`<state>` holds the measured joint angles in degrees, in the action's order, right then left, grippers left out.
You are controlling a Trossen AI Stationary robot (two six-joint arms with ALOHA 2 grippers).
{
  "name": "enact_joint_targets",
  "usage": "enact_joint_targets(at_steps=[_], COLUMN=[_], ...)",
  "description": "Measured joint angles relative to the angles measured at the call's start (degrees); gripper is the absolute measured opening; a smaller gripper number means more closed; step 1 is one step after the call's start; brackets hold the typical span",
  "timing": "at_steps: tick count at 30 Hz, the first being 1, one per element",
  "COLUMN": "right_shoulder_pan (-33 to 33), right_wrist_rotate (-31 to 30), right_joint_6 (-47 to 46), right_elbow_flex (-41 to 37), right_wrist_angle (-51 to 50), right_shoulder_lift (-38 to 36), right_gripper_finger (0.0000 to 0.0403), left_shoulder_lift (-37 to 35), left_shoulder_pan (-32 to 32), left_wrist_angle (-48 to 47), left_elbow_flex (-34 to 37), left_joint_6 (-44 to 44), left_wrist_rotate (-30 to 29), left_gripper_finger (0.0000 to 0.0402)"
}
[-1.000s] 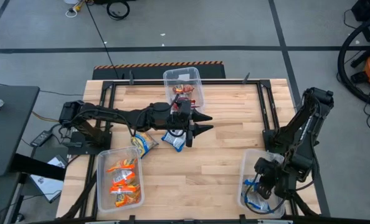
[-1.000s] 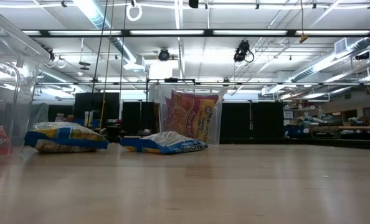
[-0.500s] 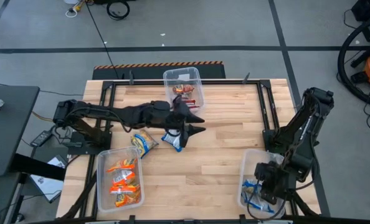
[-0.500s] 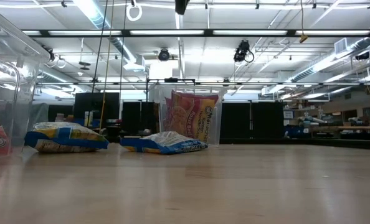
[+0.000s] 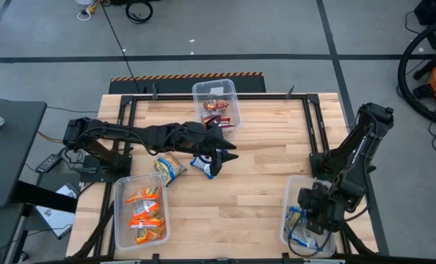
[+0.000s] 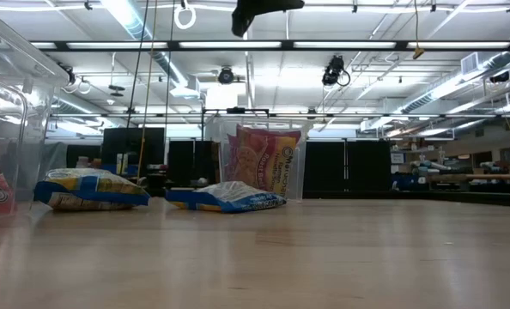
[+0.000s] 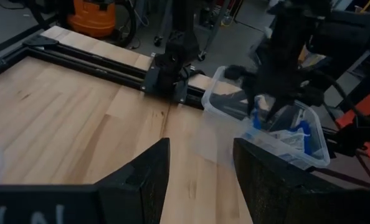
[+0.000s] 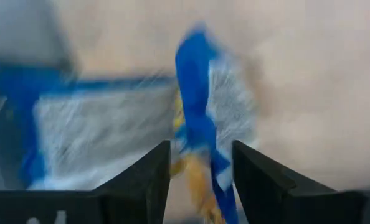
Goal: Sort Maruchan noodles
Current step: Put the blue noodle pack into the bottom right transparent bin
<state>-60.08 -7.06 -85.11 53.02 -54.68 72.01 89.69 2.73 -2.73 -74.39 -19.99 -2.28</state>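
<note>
Two blue-and-yellow Maruchan noodles packets lie flat on the table left of its middle; the low view shows them too. My left gripper hangs open above the table just right of the second packet, with nothing between its fingers. My right gripper is down in the clear bin at the near right. Its fingers stand open over a blue packet lying among others in that bin.
A clear bin with red packets stands at the far middle. Another with orange packets stands at the near left. Black frame rails run along the table's sides. Bare wood lies between the loose packets and the right bin.
My left gripper has come down and drawn back a little toward the table's left, tipping its fingers downward beside the loose blue packet; it now dips into the top of the low view. The packets on the table have not moved.
</note>
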Motion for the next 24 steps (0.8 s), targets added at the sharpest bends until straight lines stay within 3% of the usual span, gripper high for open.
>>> enact_joint_targets(at_steps=[3, 7, 11, 17, 21, 24], right_shoulder_pan=[0.11, 0.11, 0.22, 0.21, -1.33, -2.43], right_wrist_rotate=[7.19, 10.02, 7.76, 3.41, -3.04, -3.68], right_joint_6=[1.54, -0.7, -1.5, -1.29, -3.07, -3.18], right_elbow_flex=[-4.3, -7.65, -6.92, -1.72, 2.55, 2.42], right_wrist_angle=[9.66, 15.06, 14.42, 6.24, -3.21, -4.75], right_shoulder_lift=[0.0, 0.04, 0.04, 0.04, 0.04, 0.01], right_gripper_finger=[0.0168, 0.0158, 0.0123, 0.0013, 0.0007, 0.0007], left_shoulder_lift=[0.0, 0.0, 0.0, 0.0, 0.0, 0.0], left_shoulder_pan=[-0.01, 0.05, 0.12, 0.08, 0.06, 0.06], left_wrist_angle=[-0.19, -0.19, -0.18, -0.14, -0.11, -0.14], left_elbow_flex=[0.0, 0.0, 0.0, 0.0, 0.0, 0.0], left_joint_6=[0.0, -0.39, -0.36, -0.31, -0.36, -0.37], left_wrist_rotate=[-0.02, 0.01, 0.0, 0.0, 0.0, 0.0], left_gripper_finger=[0.0183, 0.0183, 0.0183, 0.0183, 0.0183, 0.0183])
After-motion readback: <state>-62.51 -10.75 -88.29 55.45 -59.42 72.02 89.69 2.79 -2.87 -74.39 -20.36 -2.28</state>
